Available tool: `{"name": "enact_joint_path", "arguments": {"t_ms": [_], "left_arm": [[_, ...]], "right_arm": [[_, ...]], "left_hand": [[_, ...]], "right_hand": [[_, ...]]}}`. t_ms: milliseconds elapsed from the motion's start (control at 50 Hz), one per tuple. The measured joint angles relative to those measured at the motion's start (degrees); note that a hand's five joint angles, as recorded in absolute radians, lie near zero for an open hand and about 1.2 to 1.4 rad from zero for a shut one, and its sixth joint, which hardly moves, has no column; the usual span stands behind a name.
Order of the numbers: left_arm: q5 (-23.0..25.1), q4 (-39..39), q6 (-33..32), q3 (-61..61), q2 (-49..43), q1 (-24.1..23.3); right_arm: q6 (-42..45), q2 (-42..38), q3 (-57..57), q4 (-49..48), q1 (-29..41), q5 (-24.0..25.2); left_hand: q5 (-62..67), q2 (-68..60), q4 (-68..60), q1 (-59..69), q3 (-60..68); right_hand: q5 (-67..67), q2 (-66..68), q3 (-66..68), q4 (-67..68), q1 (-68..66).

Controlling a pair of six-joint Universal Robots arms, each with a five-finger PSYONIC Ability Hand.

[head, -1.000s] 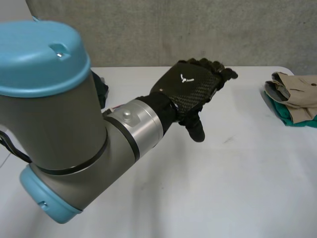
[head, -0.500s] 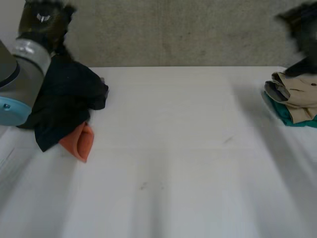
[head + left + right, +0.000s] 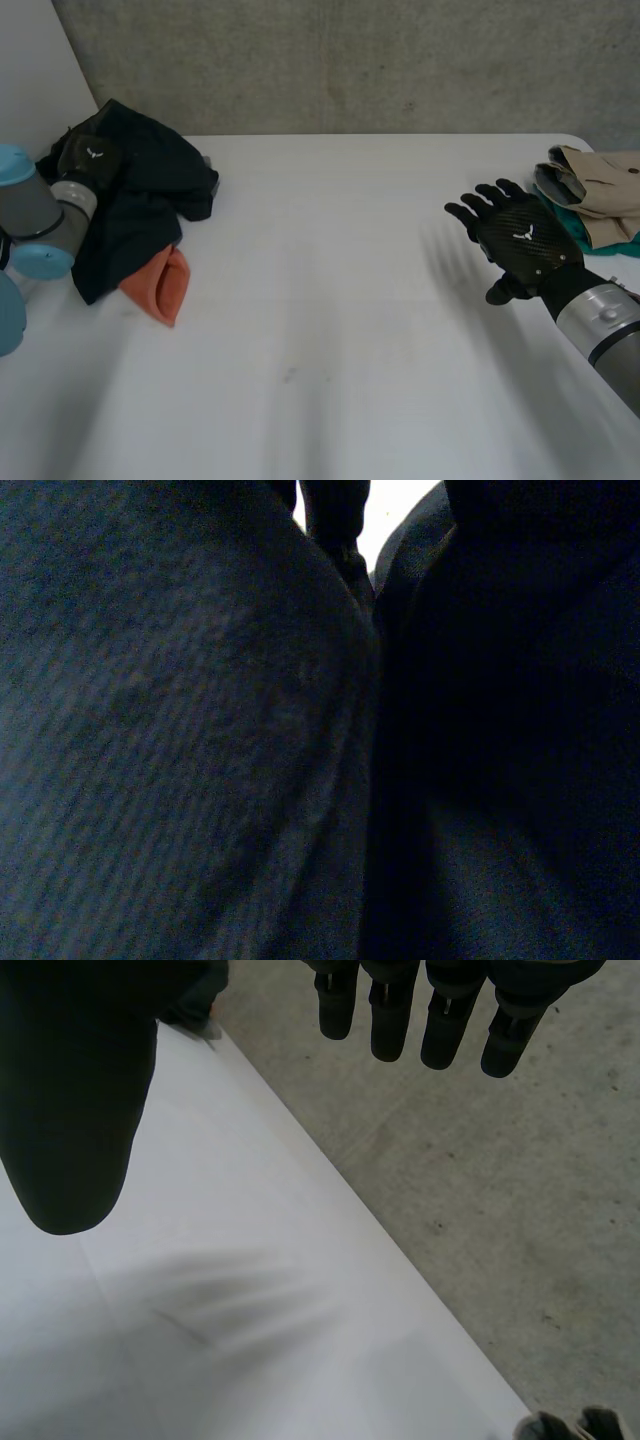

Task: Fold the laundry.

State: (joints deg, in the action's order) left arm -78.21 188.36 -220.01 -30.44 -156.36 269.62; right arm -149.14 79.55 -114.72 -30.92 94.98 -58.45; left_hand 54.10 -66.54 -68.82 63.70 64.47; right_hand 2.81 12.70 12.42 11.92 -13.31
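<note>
At the far left, the left arm (image 3: 35, 215) reached onto a crumpled black garment (image 3: 150, 195) heaped at the table's rear left corner. The left hand (image 3: 88, 160) lay on the upper part of that heap, palm toward the cloth. In the left wrist view dark fabric pressed close against the camera in two folds with a crease between them. Whether the hand gripped the cloth could not be told.

An orange cloth (image 3: 160, 285) stuck out from under the black garment's near edge, touching it and lying flat on the table (image 3: 330, 320). The middle of the table was bare white, and a grey wall (image 3: 350, 60) stood behind it.

Further right, the right hand (image 3: 518, 245) was held over the table, back upward. In the right wrist view its fingers (image 3: 385, 1010) hung straight and slightly apart, with the thumb set off to one side, and they held nothing.

Just beyond that hand, at the table's right edge, sat the folded pile. A beige garment (image 3: 600, 185) lay on top of a teal one (image 3: 562, 228), whose edge showed along the side nearest the hand. Whether the hand touched the pile could not be told.
</note>
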Motion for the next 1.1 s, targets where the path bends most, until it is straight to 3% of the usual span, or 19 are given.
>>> {"name": "enact_joint_path", "arguments": {"t_ms": [160,280,400,540,580,660,720,840,960,1100], "left_arm": [[-2.5,-0.8,7.3,-8.8,14.6,-5.8],[-2.1,-1.0,21.1,-19.0,30.3,-13.4],[2.3,-0.4,31.7,-30.1,42.1,-23.6],[8.0,-0.5,33.1,-38.9,41.8,-36.9],[8.6,-0.7,32.3,-39.8,39.9,-40.2],[8.5,-1.6,29.0,-40.7,35.8,-45.3],[6.5,-3.1,24.9,-40.8,34.5,-46.9],[-0.2,-6.4,18.9,-41.0,38.4,-45.9],[-5.0,-7.1,22.6,-44.0,47.1,-43.6],[-10.3,-6.6,29.5,-51.4,55.8,-41.5]], "right_arm": [[-0.5,1.0,0.6,-0.1,-0.3,-2.2],[-0.9,2.8,1.2,-0.1,-0.5,-5.4],[-1.3,5.2,1.2,0.0,-0.8,-7.6],[-1.4,6.3,1.0,0.0,-1.6,-8.2],[-1.4,6.3,0.9,0.0,-1.9,-8.2],[-1.4,6.2,0.9,0.0,-2.3,-8.1],[-1.4,6.1,1.0,0.0,-2.4,-8.1],[-1.4,6.3,2.2,1.6,-2.3,-8.1],[-1.3,7.0,6.6,9.8,-1.9,-8.1],[-1.1,7.9,15.0,27.0,-0.1,-7.9]], "left_hand": [[0.0,-0.8,-0.1,0.6,0.8],[0.0,-1.1,-0.3,0.6,1.4],[0.0,-1.2,-0.6,0.6,2.1],[0.0,-1.0,-0.4,0.5,1.9],[-5.2,7.5,8.4,-6.0,-5.7],[-34.5,37.2,38.7,-36.8,-34.1],[-47.8,49.9,52.3,-48.1,-47.5],[-49.4,51.1,53.8,-48.4,-49.0],[-49.4,51.7,54.0,-48.4,-49.0],[-49.4,51.7,54.0,-48.4,-49.0]], "right_hand": [[0.0,0.0,0.0,0.0,0.0],[0.0,0.0,0.0,0.0,0.0],[0.0,0.0,0.0,0.0,0.0],[0.0,0.0,0.0,0.0,0.0],[0.0,0.0,0.0,0.0,0.0],[0.0,0.0,0.0,0.0,0.0],[0.0,0.0,0.0,0.0,0.0],[0.0,0.0,0.0,0.0,0.0],[0.0,0.0,0.0,0.0,0.0],[0.0,0.0,0.0,0.0,0.0]]}}
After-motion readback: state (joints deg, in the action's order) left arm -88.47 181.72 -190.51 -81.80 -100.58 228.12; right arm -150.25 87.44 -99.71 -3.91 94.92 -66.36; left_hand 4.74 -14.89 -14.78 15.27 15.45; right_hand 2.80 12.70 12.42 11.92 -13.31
